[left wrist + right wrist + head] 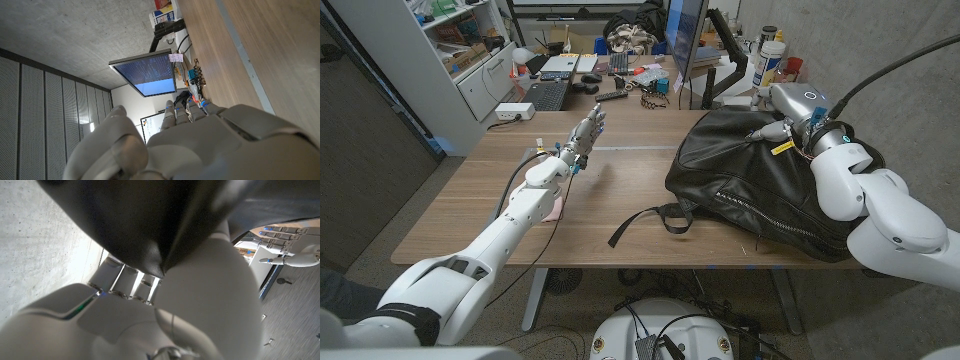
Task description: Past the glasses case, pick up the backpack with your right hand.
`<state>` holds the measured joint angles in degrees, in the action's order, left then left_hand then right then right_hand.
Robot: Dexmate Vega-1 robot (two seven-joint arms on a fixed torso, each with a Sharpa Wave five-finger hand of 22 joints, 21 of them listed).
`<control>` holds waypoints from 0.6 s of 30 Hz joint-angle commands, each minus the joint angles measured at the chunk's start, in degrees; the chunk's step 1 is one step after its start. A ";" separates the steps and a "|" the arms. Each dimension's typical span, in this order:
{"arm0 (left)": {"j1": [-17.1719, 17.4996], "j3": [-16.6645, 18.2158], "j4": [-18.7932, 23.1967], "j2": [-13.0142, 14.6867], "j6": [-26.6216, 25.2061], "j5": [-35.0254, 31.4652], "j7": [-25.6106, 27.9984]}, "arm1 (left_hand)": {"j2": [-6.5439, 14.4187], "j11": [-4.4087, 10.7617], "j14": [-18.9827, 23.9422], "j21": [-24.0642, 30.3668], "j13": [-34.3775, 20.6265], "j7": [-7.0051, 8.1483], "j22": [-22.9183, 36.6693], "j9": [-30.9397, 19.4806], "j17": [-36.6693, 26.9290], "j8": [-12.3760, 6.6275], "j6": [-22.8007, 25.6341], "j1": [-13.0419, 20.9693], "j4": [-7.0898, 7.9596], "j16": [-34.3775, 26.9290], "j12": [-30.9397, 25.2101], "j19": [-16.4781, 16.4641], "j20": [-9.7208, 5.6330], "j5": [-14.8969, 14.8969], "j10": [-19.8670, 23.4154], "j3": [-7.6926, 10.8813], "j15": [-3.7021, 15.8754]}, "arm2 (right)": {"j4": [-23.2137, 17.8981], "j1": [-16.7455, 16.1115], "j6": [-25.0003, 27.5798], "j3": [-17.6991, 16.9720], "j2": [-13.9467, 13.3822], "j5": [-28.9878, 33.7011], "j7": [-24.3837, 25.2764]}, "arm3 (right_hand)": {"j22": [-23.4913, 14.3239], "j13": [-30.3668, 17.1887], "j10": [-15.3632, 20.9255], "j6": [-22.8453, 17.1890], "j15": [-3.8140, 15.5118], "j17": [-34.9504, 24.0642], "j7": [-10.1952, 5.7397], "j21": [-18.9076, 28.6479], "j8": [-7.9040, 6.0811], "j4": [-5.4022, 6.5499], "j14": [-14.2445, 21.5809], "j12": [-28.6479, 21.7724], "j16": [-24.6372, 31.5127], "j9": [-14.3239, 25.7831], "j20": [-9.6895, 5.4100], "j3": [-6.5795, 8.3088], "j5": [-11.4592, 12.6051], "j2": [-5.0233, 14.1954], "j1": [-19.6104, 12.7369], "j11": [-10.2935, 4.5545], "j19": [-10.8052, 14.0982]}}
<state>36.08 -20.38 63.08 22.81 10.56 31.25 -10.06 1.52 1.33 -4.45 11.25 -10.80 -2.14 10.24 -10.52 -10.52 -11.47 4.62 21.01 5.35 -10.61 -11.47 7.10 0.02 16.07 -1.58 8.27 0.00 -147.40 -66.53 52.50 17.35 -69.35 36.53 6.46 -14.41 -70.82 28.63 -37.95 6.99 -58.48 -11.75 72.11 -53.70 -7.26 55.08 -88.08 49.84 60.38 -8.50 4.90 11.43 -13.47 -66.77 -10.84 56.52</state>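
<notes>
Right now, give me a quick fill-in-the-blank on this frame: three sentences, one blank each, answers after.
1. The black leather backpack lies on the wooden ____.
2. The robot's ____ hand is at the top of the backpack.
3. The left hand is raised over the table, fingers apart, holding ____.

Missing words: table; right; nothing

I can't read any text here. The monitor (147, 75) shows lines of text too small to make out, and the yellow tag (782, 148) on my right wrist looks blank.
</notes>
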 commanded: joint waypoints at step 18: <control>-0.74 0.02 -1.51 0.05 0.13 0.00 -1.14 | 0.81 0.08 -0.20 0.33 -0.26 -0.25 0.32 -0.29 -0.15 -0.10 0.62 0.11 -0.04 -0.28 -0.32 0.34 -0.37 -0.20 0.25 -0.27 0.00 | -4.39 0.87 3.15 -9.65 -1.06 -5.29 -5.13 | 0.73 -0.15 -0.23 0.14 5.68 1.16 0.02 1.73 -0.70 -0.06 1.35 -0.46 1.31 0.19 -4.72 -0.35 0.27 20.75 -20.64 -0.14 -0.62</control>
<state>35.81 -20.28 62.73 23.09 10.63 31.23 -10.62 1.76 1.33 -4.45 11.25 -10.79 -2.14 10.25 -10.52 -10.52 -11.47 4.62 20.76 5.21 -10.61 -11.47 7.10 0.02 16.07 -1.58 8.12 0.00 -150.52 -66.96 54.46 10.02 -70.13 33.18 3.06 -13.71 -70.83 28.64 -37.95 6.98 -57.28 -11.75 73.42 -54.04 -7.26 55.08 -88.08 50.70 60.37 -8.30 4.90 11.43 -13.47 -66.77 -10.84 55.90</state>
